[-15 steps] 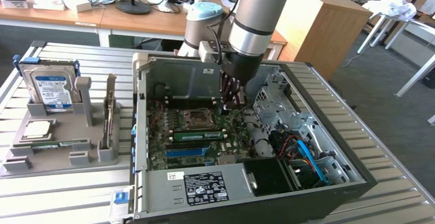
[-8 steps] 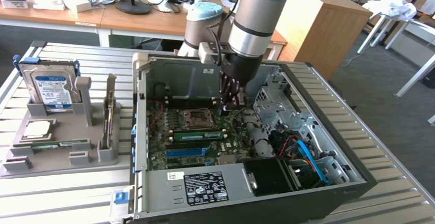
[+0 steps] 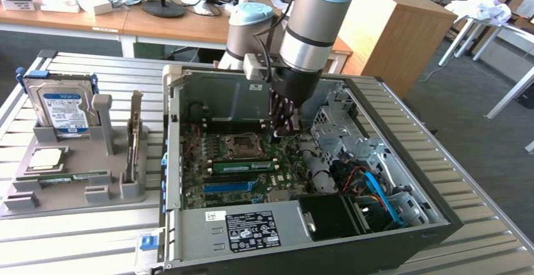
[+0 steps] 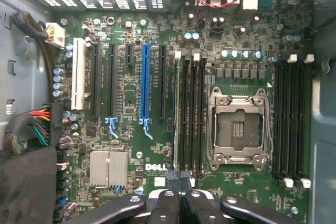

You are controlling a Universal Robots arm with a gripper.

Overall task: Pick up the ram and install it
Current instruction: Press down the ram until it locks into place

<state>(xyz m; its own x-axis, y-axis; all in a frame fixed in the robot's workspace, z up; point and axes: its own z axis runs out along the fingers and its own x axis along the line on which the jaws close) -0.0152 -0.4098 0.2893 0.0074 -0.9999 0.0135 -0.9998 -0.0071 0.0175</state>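
Ram point(image 3: 242, 165) looked to be sitting in a slot already: in the exterior view a green stick lay along the motherboard point(image 3: 219, 187) just beside the empty CPU socket point(image 3: 242, 142), inside the open computer case point(image 3: 434, 225). The gripper point(image 3: 282, 131) was down in the case near that stick's end on the exterior view's right, fingers pressed together, and as far as I could see it wasn't holding anything. Over on the exterior view's left, the grey tray point(image 3: 75, 194) had the hard drive point(image 3: 65, 109) standing in it, well apart from the action. From the wrist view, the gripper point(image 4: 178, 182) was shut tight, fingertips touching, hovering right over one end of the bank of slots next to the CPU socket point(image 4: 239, 129). The ram point(image 4: 177, 114) showed as a thin pale edge in the slot of that bank farthest from the socket, on the side toward the blue slot point(image 4: 145, 85). Couldn't tell if the latches had clicked or if the fingertips were actually touching the stick. My take: this was the seating push, so it wanted straight-down pressure squarely on the top edge, no tilt, and both ends checked, since pushing one end only tends to leave the other riding high.
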